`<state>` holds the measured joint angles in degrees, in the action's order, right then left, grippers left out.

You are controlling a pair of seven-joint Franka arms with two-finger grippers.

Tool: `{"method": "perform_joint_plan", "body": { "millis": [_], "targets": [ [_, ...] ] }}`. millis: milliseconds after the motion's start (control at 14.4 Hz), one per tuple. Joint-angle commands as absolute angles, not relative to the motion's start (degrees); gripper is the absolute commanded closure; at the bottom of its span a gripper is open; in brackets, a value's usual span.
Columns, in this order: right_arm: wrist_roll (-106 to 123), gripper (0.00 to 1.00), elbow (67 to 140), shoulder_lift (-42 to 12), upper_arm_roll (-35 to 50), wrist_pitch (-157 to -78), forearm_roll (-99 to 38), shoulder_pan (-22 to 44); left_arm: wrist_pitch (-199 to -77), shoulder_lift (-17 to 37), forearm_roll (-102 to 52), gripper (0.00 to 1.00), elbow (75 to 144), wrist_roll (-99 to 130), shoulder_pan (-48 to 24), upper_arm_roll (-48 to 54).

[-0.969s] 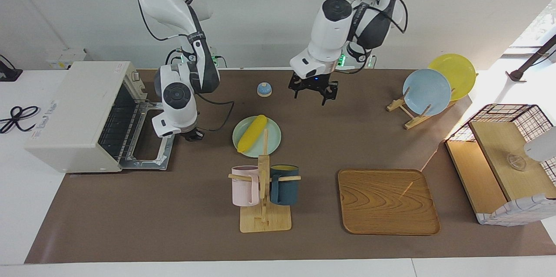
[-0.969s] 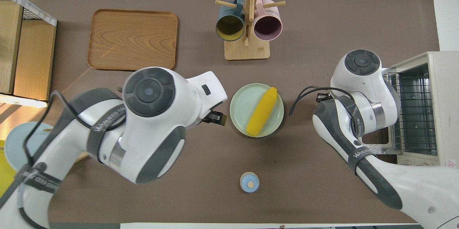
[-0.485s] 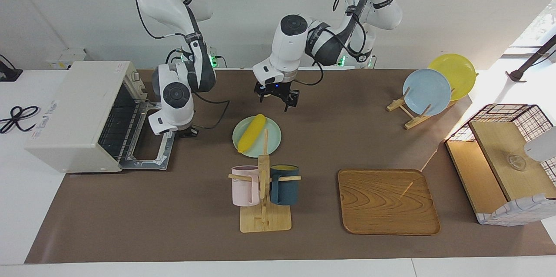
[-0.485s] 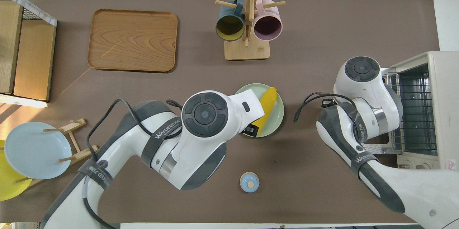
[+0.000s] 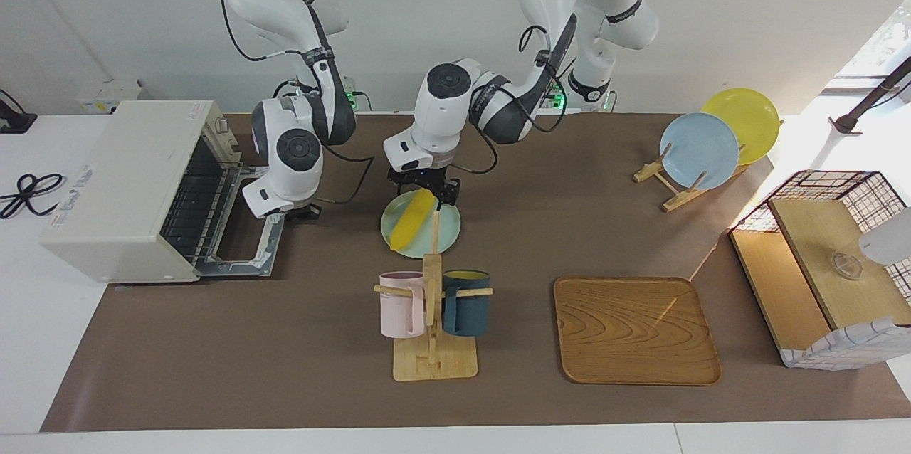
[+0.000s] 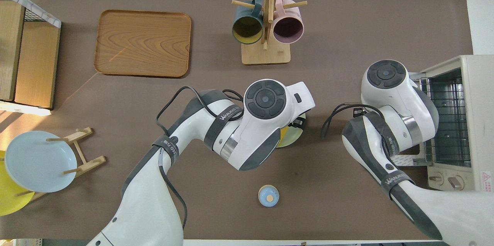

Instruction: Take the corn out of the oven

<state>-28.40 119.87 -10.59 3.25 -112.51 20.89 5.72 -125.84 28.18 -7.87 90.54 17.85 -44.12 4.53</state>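
The yellow corn (image 5: pixel 413 220) lies on a pale green plate (image 5: pixel 443 233) on the table, outside the white oven (image 5: pixel 121 183). The oven stands at the right arm's end with its door (image 5: pixel 242 255) folded down and its wire rack (image 6: pixel 444 122) bare. My left gripper (image 5: pixel 424 191) is low over the end of the corn nearer to the robots, fingers open to either side of it. In the overhead view the left arm covers the corn, and only a sliver of plate (image 6: pixel 293 138) shows. My right gripper (image 5: pixel 304 210) hangs beside the open door's edge.
A mug rack (image 5: pixel 433 312) with a pink and a dark blue mug stands just farther from the robots than the plate. A wooden tray (image 5: pixel 635 329), a plate stand (image 5: pixel 701 148), a wire basket (image 5: pixel 825 262) and a small blue bell (image 6: pixel 268 195) are also on the table.
My left arm has swung from its own side toward the table's middle and dropped down over the corn. My right gripper has shifted slightly by the oven door.
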Motion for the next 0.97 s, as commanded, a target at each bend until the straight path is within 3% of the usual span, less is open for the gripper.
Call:
{"method": "perform_joint_plan", "body": {
  "millis": [0, 208, 554, 900],
  "targets": [
    [-18.66, 1.0, 116.21, -6.25, 2.64, -107.86, 23.73, 0.71, -127.7, 29.71, -7.56, 0.0, 90.08, 17.23, -45.53, 3.69],
    [-12.94, 1.0, 113.82, -3.97, 2.72, -103.37, 22.94, -1.84, -131.83, 29.97, -7.56, 0.0, 92.9, 17.23, -47.46, 3.6],
    [-5.37, 1.0, 113.73, -1.58, 2.64, -103.27, 17.05, -6.68, -135.95, 29.97, -7.56, 0.0, 96.14, 15.82, -46.76, 3.52],
    [-0.63, 0.91, 113.73, 0.61, 2.55, -101.87, 14.68, -8.43, -137.12, 32.52, -5.9, 0.0, 95.98, 16.0, -47.11, 3.08]
  ]
}}
